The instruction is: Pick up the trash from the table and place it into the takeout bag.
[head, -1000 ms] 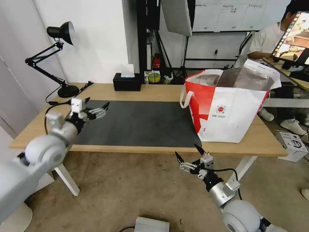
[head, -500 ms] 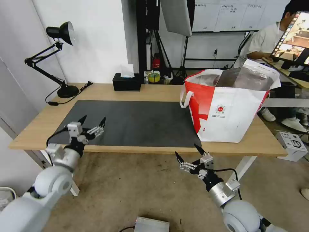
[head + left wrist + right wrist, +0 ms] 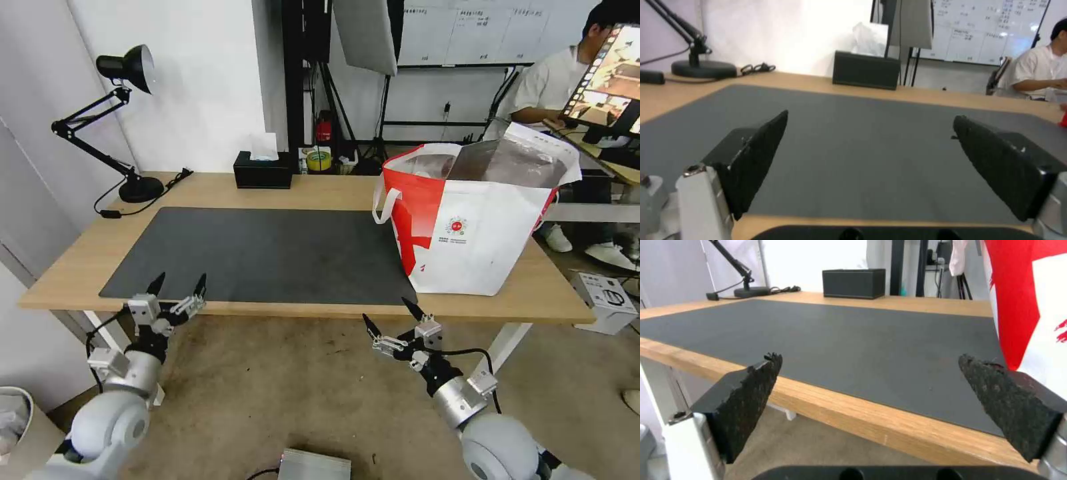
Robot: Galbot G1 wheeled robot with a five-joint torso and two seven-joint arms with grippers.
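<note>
My left gripper (image 3: 180, 285) sits at the table's (image 3: 320, 190) near edge, fingers apart, holding nothing. My right gripper (image 3: 390, 315) is just below that edge, also spread. Takeout bag (image 3: 477, 227) stands on the table's right end.

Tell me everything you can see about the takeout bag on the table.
The takeout bag is a large white tote with a red side, a small round red logo and a white loop handle. Its top is open, showing silver foil lining. It stands upright on the right part of the table, its base partly on the dark mat. No gripper touches it.
</note>
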